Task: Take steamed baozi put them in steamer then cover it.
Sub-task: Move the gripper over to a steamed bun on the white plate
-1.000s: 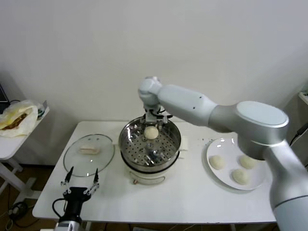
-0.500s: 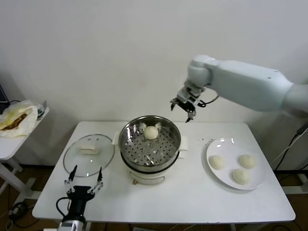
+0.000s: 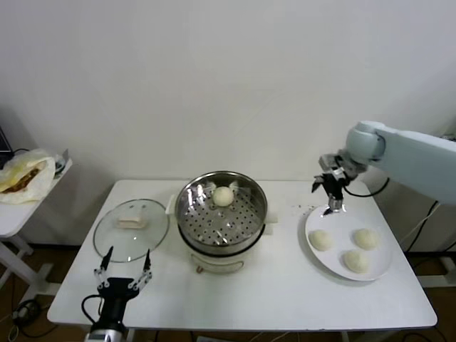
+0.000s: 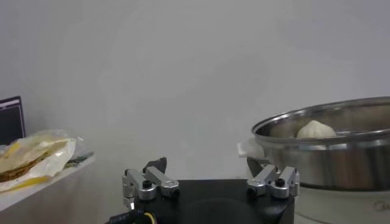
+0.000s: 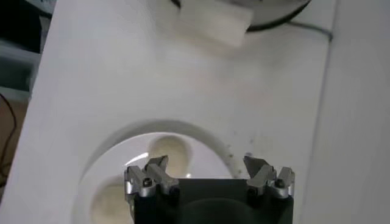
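Note:
The shiny steamer [image 3: 221, 214] stands mid-table with one baozi [image 3: 224, 196] on its perforated tray, toward the back. Three more baozi [image 3: 320, 239] [image 3: 367, 238] [image 3: 356, 261] lie on a white plate [image 3: 343, 226] at the right. My right gripper [image 3: 329, 199] hovers open and empty above the plate's far left edge; in its wrist view the gripper [image 5: 207, 163] has a baozi [image 5: 170, 152] just beyond one fingertip. The glass cover [image 3: 132, 228] lies flat on the table left of the steamer. My left gripper [image 3: 126, 267] waits open at the table's front left.
A side table at the far left holds a yellow bag [image 3: 27, 174]. The left wrist view shows the steamer wall [image 4: 329, 146], the baozi inside [image 4: 315, 129] and the bag [image 4: 33, 159]. The steamer's cream side handle [image 5: 213, 24] lies ahead of the right gripper.
My right arm has swung from over the steamer to the right and come down above the plate, empty. The baozi stays in the steamer. The left arm has hardly moved.

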`<state>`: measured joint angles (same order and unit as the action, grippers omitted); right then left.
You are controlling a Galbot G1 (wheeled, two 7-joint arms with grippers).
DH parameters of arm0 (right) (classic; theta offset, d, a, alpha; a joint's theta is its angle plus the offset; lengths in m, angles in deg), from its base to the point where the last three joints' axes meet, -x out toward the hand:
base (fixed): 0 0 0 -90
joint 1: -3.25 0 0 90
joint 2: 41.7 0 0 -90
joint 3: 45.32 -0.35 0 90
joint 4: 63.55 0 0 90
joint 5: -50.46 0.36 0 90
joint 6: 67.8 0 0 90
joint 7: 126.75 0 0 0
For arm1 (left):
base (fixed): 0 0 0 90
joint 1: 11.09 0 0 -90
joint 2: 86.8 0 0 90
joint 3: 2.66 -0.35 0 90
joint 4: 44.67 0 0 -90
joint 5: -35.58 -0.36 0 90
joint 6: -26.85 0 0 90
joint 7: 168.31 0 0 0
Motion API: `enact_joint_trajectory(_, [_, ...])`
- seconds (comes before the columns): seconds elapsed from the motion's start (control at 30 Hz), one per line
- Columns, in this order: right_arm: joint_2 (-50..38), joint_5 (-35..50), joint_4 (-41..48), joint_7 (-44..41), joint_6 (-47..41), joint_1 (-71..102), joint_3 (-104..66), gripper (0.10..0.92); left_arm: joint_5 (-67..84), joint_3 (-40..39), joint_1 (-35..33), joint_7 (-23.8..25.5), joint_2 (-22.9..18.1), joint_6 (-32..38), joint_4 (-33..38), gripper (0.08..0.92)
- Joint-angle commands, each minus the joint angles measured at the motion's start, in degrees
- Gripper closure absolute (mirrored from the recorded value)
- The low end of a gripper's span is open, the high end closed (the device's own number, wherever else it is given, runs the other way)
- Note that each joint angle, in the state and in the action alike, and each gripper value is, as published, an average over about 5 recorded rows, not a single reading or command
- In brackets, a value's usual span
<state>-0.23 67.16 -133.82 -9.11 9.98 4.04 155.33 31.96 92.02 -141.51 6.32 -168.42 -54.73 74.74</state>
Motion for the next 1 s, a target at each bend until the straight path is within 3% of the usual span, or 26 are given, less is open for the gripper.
enact_joint_trajectory(0.03, [-4.07, -4.89, 1.43, -0.09, -3.67, 11.93, -5.50, 0.203, 0.47, -0.01, -0.11, -0.02, 0.09, -0.09, -0.18, 0.177])
enact_joint_trajectory(0.47, [5.54, -7.50, 12.92, 0.28, -2.37, 20.36, -16.22, 0.203, 0.82, 0.90, -0.10, 0.00, 0.11, 0.01, -0.99, 0.177])
enact_joint_trajectory(1.0, [9.22, -9.02, 17.69, -0.78, -0.61, 21.17, -16.31, 0.229, 0.75, 1.51, 0.05, -0.08, 0.16, -0.03, -1.65, 0.177])
